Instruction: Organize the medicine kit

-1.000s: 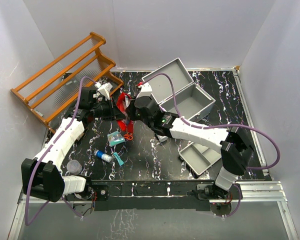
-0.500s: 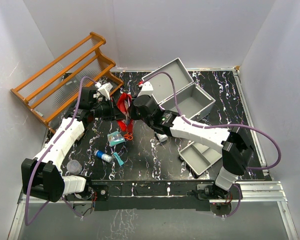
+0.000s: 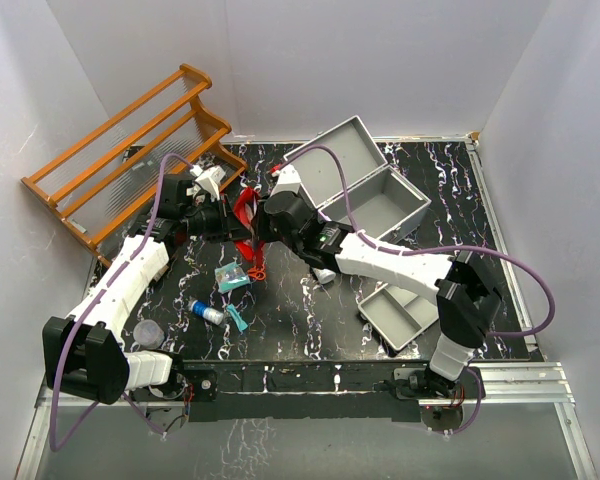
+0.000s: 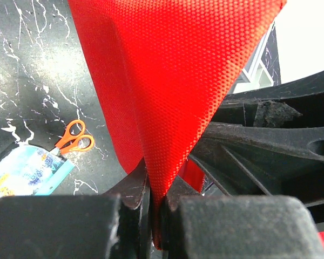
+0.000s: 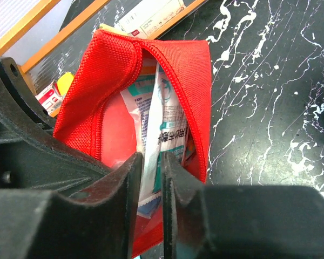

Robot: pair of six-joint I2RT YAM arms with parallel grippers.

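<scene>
The medicine kit (image 3: 375,195), a light-grey metal case, stands open at the back right with its lid tilted back. A red fabric pouch (image 3: 245,210) is held up left of it, between the two grippers. My left gripper (image 3: 228,221) is shut on the pouch's lower fabric edge (image 4: 167,81), pinched between the jaws (image 4: 154,197). My right gripper (image 3: 263,224) reaches into the pouch's open zip mouth (image 5: 119,65) and is slightly open around a white and teal packet (image 5: 164,116) standing inside it.
An orange wooden rack (image 3: 130,150) leans at the back left, a white box (image 3: 210,180) at its foot. Orange scissors (image 3: 257,272), a teal packet (image 3: 232,277), a small blue and white bottle (image 3: 205,313) and a grey round cup (image 3: 148,333) lie front left. A grey tray (image 3: 400,312) sits front right.
My right arm has shifted slightly left toward the pouch. The left arm and the pouch have stayed put.
</scene>
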